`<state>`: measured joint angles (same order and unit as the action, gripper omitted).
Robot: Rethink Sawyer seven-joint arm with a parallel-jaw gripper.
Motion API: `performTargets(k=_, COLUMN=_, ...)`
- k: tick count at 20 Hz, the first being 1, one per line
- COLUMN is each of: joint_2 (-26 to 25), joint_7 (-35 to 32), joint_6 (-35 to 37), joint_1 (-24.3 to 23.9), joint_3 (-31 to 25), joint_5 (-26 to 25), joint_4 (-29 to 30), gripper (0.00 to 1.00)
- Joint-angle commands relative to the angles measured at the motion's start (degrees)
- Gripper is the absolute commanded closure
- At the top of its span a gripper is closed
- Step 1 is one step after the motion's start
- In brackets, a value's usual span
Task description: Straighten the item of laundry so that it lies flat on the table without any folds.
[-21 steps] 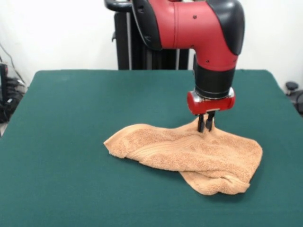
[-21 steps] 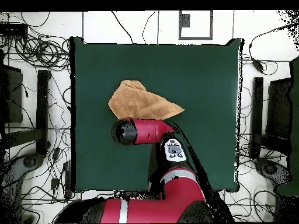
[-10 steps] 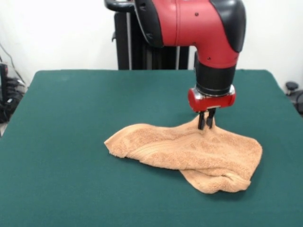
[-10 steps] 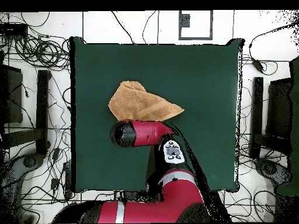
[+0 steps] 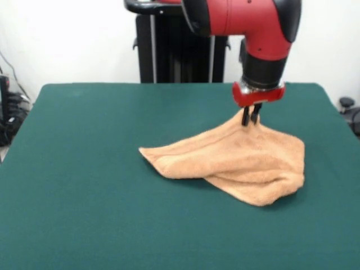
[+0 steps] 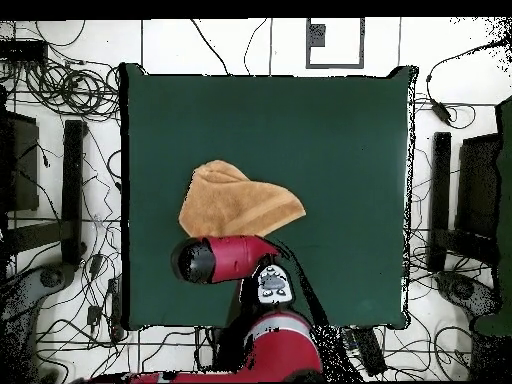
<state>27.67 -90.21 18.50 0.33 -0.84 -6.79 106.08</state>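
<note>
I'm pinching the towel (image 5: 242,160) by its raised far edge, my gripper (image 5: 250,119) clamped on it, the rest lying folded on the tabletop (image 5: 84,169), so a slow, low pull away from the fold looks best.

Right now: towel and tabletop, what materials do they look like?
Towel: looks like terry cloth, light orange-tan, matte; nubby looped pile, soft draped folds where the gripper pinches an edge up. Table: dark green covering, probably felt or similar cloth; flat, no shine. What lies under it can't be told.
</note>
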Motion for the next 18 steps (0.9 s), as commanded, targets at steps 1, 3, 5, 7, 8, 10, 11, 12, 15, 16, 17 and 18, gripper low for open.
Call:
performTargets(k=1, joint_2=-0.81, joint_7=-17.81, joint_6=-2.32, joint_1=3.96, joint_3=-0.95, joint_5=3.7, joint_4=12.8, gripper=1.0)
performTargets(k=3, joint_2=-0.85, joint_7=-17.91, joint_6=-3.68, joint_1=4.35, joint_3=-1.12, joint_5=4.14, joint_4=14.43, gripper=1.0)
performTargets(k=5, joint_2=-1.19, joint_7=-17.91, joint_6=-4.7, joint_1=4.76, joint_3=-1.12, joint_5=4.65, joint_4=15.37, gripper=1.0)
performTargets(k=7, joint_2=-1.91, joint_7=-17.94, joint_6=-5.42, joint_1=5.26, joint_3=-0.81, joint_5=5.13, joint_4=15.67, gripper=1.0)
performTargets(k=8, joint_2=-2.48, joint_7=-17.81, joint_6=-6.04, joint_1=5.5, joint_3=-0.59, joint_5=5.18, joint_4=15.58, gripper=1.0)
performTargets(k=10, joint_2=-3.74, joint_7=-17.69, joint_6=-7.87, joint_1=5.47, joint_3=-0.42, joint_5=5.45, joint_4=15.26, gripper=1.0)
performTargets(k=11, joint_2=-4.43, joint_7=-17.7, joint_6=-9.08, joint_1=5.2, joint_3=-0.48, joint_5=5.67, joint_4=15.03, gripper=1.0)
performTargets(k=12, joint_2=-5.01, joint_7=-17.24, joint_6=-9.63, joint_1=4.73, joint_3=-0.58, joint_5=5.7, joint_4=14.47, gripper=1.0)
performTargets(k=15, joint_2=-6.4, joint_7=-16.26, joint_6=-11.96, joint_1=3.98, joint_3=-0.34, joint_5=5.65, joint_4=12.75, gripper=1.0)
performTargets(k=16, joint_2=-6.98, joint_7=-16.07, joint_6=-12.68, joint_1=4.23, joint_3=0.15, joint_5=5.56, joint_4=11.95, gripper=1.0)
performTargets(k=17, joint_2=-7.75, joint_7=-15.8, joint_6=-12.83, joint_1=4.61, joint_3=0.89, joint_5=5.61, joint_4=10.8, gripper=1.0)
performTargets(k=18, joint_2=-8.13, joint_7=-15.7, joint_6=-13.7, joint_1=4.69, joint_3=1.17, joint_5=5.81, joint_4=10.26, gripper=1.0)
